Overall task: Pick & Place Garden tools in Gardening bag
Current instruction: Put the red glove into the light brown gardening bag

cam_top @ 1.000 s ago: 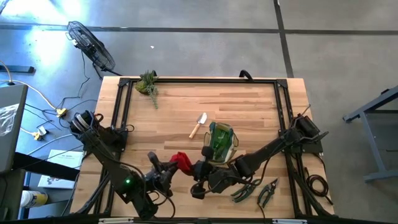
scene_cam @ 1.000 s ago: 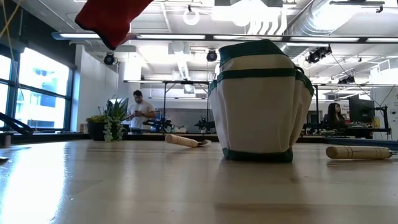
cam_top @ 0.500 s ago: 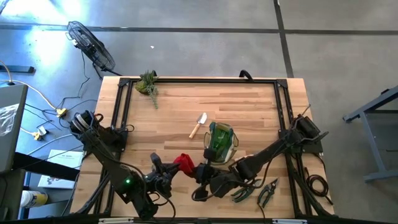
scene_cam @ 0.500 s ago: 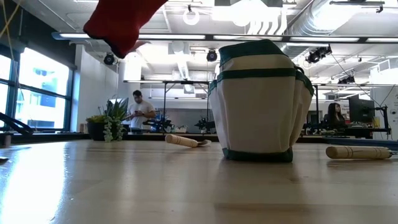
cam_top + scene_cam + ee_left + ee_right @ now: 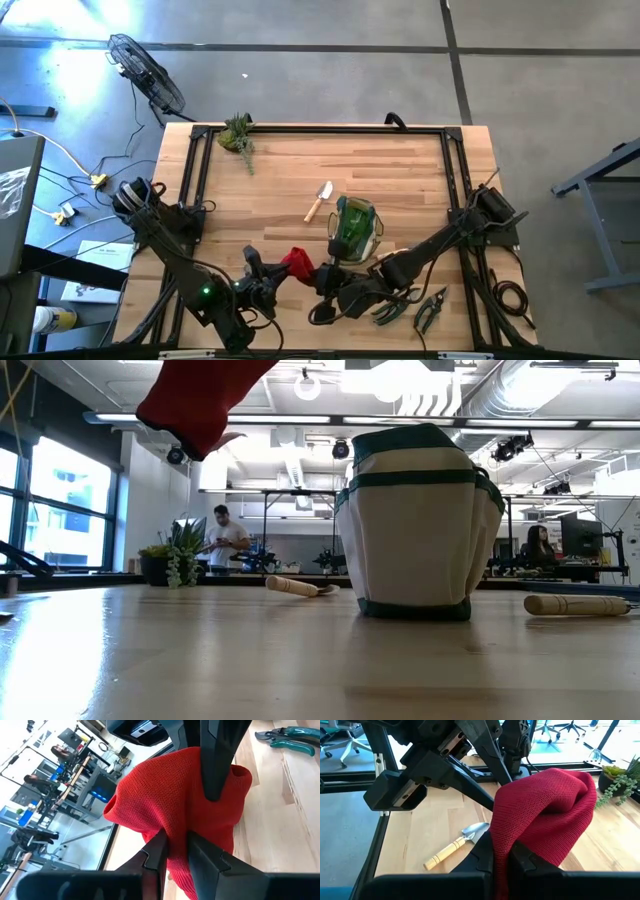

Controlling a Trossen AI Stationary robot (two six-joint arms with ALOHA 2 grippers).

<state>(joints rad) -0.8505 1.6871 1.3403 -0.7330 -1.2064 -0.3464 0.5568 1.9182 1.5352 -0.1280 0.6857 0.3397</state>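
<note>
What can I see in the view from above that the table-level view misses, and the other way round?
Only the high view shows both arms: the left tool and right tool, each shut on the red glove, and the pruning shears near the table's front edge. Only the low view shows the room behind, with a person standing. Both show the glove held up off the table, the gardening bag, a wooden-handled trowel and the leafy plant.
</note>
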